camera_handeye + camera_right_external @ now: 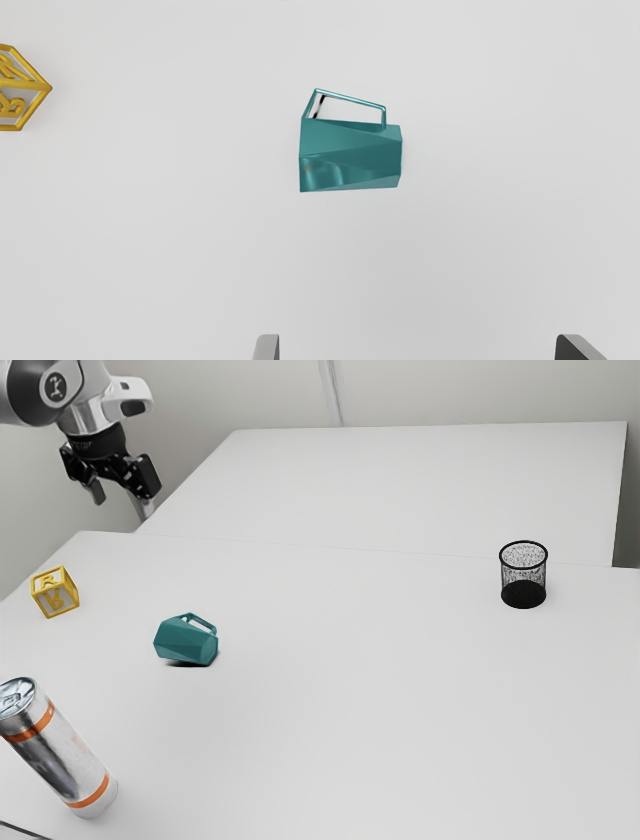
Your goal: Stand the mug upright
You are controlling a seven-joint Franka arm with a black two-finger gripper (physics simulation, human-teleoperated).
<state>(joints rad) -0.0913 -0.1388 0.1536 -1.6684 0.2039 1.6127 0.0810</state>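
"Progress?"

"Teal faceted mug [186,643] lies on its side on the white table [380,700]; not upright. Gripper [122,501] raised clear of it, fingers apart, empty. Grasping, righting and release remain."

"Obscured?"

"Mug's interior, turned away. Yellow-framed letter block [22,86], cut off in the wrist view."

On the table [350,730], taking the exterior view's top as twelve, the mug [186,644] has the block [55,598] at ten o'clock, the can [66,756] probably nearer eight, and the bin [523,595] towards three, well apart.
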